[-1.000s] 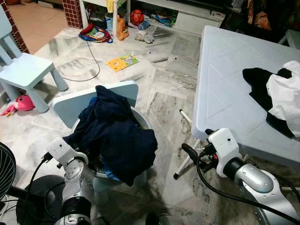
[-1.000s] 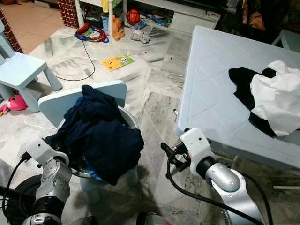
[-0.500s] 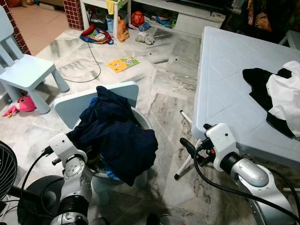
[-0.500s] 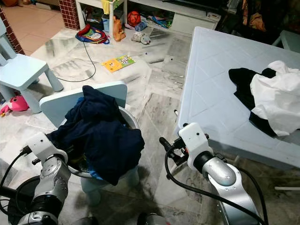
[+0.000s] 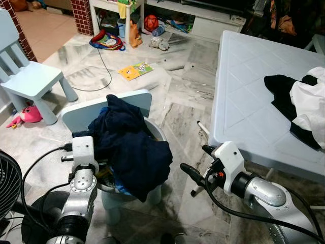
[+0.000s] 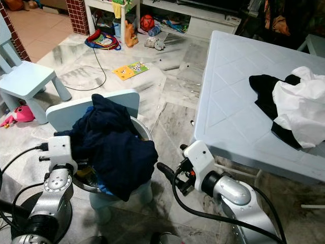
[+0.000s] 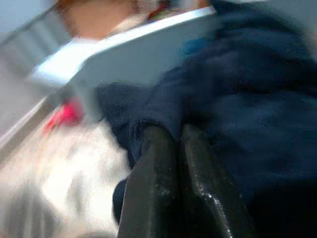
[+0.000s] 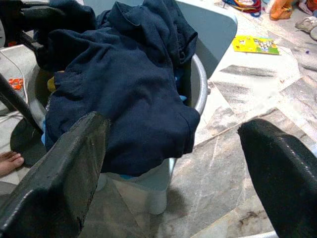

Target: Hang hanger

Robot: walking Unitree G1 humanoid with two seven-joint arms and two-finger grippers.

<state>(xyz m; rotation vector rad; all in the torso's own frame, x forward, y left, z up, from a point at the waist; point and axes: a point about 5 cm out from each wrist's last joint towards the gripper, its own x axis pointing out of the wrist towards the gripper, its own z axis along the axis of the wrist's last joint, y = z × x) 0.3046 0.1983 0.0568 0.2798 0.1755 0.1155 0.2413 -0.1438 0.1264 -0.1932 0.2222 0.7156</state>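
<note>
Right wrist view: right pincer (image 8: 173, 163) spread wide, nothing held, aimed at navy garment (image 8: 124, 84) heaped over grey bucket (image 8: 198, 89). Left wrist view: left pincer (image 7: 173, 144) clenched, tips against same navy cloth, grip on it unclear. Bucket stands on small pale blue chair beside pale blue bench (image 5: 244, 101) carrying black-and-white clothes (image 5: 299, 101). Hanger not identifiable.

Even indoor light; glare on the marble floor (image 5: 127, 86); left wrist view blurred, head views sharp.
</note>
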